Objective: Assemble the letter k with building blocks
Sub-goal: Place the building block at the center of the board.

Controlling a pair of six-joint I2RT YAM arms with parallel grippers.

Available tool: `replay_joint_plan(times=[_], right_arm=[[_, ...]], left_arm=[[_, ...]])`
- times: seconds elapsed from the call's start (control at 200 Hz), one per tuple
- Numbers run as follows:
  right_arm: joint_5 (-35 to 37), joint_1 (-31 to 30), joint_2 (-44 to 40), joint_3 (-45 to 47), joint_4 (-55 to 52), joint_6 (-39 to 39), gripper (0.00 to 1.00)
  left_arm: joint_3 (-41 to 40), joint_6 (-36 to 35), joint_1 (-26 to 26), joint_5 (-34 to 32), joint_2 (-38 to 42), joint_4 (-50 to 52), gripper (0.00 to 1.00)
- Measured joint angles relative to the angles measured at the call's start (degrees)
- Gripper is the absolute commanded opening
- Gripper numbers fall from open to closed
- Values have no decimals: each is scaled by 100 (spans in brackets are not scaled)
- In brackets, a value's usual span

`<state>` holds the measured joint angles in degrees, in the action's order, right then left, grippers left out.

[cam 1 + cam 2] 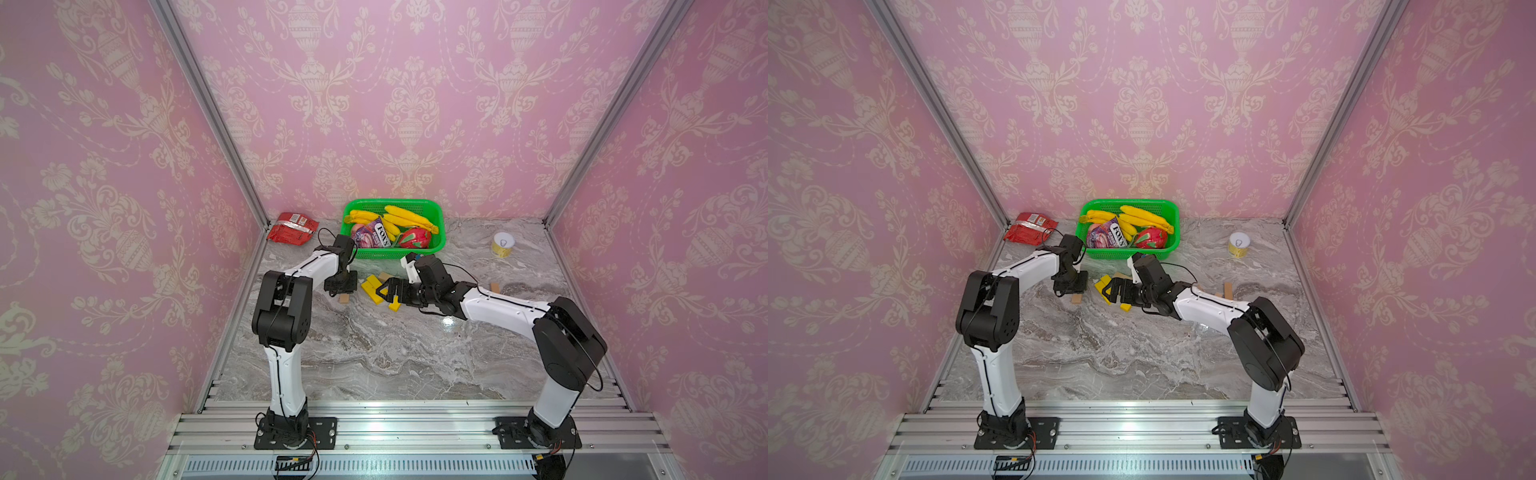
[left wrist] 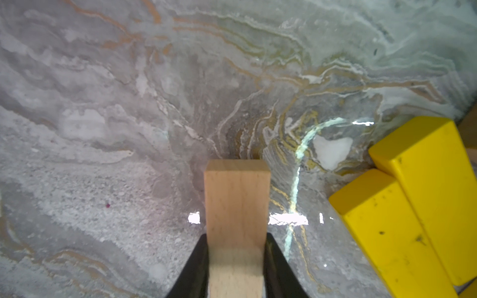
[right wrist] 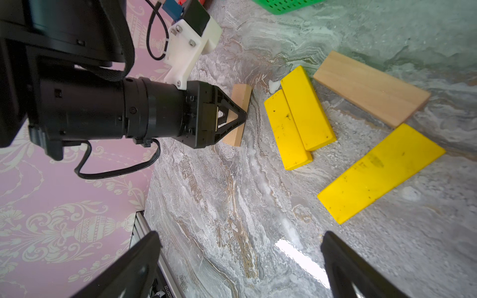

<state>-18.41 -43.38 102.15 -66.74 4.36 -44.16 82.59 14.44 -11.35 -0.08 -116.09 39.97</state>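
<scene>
A green basket (image 1: 441, 232) of bananas (image 1: 409, 216) sits at the back of the counter (image 1: 374, 357), with a red packet (image 1: 292, 227) to its left and a yellow can (image 1: 503, 244) toward the right of the frame. In both top views my right arm (image 1: 498, 309) covers part of the block cluster at mid-frame. My left pincer (image 2: 236, 236) is pinched narrow on one wood block (image 2: 237, 196), just left of the yellow blocks (image 3: 307, 108). My right pincer (image 3: 241, 234) stands wide and empty above them. I count three yellow ones and three of wood in sight.

Bright even light, tabletop (image 1: 374, 353) glare, warped edges
</scene>
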Motion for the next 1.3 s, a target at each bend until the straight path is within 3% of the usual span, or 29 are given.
replay_joint_plan(times=[0.645,0.82,0.971,1.301], right_arm=[[-79,0,-2,72,227,-111,100],[-68,0,-9,400,216,-111,100],[-72,0,-26,446,223,-114,100],[-79,0,-105,509,321,-133,100]], left_arm=[[138,-42,4,83,-114,22,4],[138,-39,4,83,-118,22,11],[138,-39,4,83,-118,22,23],[138,-39,4,83,-118,22,28]])
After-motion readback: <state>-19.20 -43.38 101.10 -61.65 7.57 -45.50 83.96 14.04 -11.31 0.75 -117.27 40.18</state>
